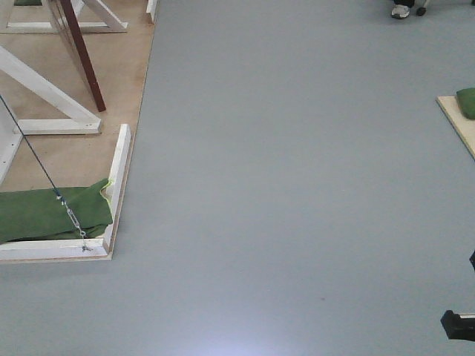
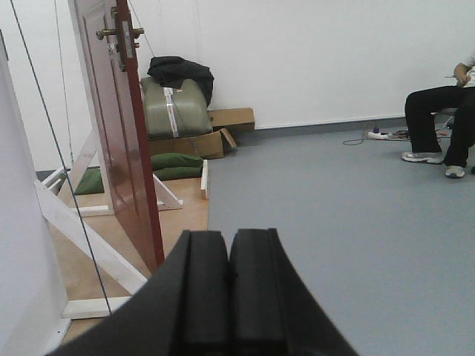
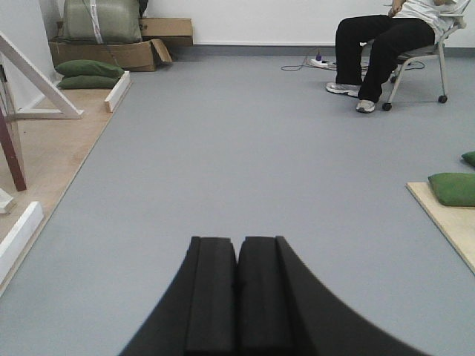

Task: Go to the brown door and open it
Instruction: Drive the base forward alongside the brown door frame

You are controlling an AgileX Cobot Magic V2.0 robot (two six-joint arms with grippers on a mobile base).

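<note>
A grey floor (image 1: 297,185) is seen to fill most of the room, bounded by a white wall at the far side; the brown door (image 2: 122,141) is found at the left, standing upright on a pale wooden platform (image 1: 74,156) and viewed almost edge-on from the left wrist; its brass lock plate (image 2: 123,35) with handles on both faces is seen near the top of the picture; in the front view the door appears only as a thin dark red-brown slab at the upper left, and in the right wrist view only its lower corner is caught at the left edge; white frame beams (image 2: 89,245) are braced around it, and a thin dark cable (image 1: 33,148) is run down to the platform's corner, across a green cloth (image 1: 44,211); beyond the door, green sandbags (image 2: 174,165), a cardboard box (image 2: 231,117) and a grey-green sack (image 2: 174,107) are set against the wall; a seated person (image 3: 386,44) is seen well apart at the far right; the left gripper (image 2: 228,289) is held with its pads pressed together on nothing, short of the door and to its right; the right gripper (image 3: 237,297) is likewise closed and empty, over bare floor.
</note>
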